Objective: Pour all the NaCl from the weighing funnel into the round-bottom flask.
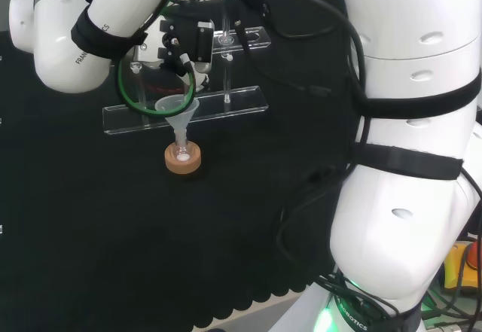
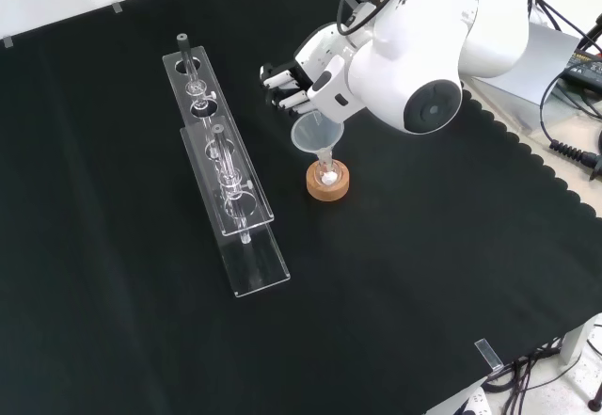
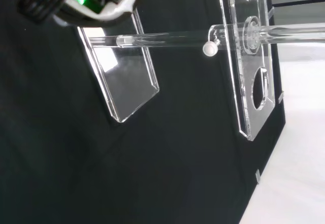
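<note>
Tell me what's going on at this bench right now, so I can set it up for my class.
A white robot arm holds its hand just above a clear funnel. The funnel's stem goes down into a small flask on a cork ring, and something white lies in the flask. A clear rack stands to the left in the front view.

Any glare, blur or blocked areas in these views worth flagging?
Head view: the arm's white links block the right side. Front view: even light, funnel readable over the cork ring. Wrist view: clear rack glares, and a blurred white part sits at the edge.
</note>
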You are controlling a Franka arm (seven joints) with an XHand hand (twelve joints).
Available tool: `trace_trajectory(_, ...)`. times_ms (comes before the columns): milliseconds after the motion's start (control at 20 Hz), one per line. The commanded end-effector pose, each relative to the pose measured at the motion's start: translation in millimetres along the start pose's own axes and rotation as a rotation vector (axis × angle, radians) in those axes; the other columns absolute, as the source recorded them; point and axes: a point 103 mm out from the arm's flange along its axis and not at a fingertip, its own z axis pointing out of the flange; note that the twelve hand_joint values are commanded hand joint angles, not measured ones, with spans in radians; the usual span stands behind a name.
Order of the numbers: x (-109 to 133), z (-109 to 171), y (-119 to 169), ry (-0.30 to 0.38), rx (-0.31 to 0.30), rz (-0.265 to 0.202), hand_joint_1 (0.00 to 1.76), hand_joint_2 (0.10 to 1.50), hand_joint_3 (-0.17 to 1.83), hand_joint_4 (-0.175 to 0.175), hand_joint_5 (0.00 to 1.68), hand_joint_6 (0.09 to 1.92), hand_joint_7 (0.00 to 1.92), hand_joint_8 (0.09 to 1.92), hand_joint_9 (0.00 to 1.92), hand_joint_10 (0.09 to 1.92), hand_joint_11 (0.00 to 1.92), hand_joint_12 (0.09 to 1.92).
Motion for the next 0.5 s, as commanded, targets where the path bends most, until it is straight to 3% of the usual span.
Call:
trace_trajectory(50, 0.6, 0.6, 0.5, -0.026, 0.007, 0.009, 1.1, 0.66, 0.72, 0.175, 1.19, 0.85, 0.62, 0.65, 1.01, 0.39, 0.69, 1.12)
trace_trajectory(500, 1.9, -4.0, -1.8, -0.075, 0.004, 0.031, 1.1, 0.66, 0.72, 0.175, 1.19, 0.85, 0.62, 0.65, 1.0, 0.39, 0.69, 1.12)
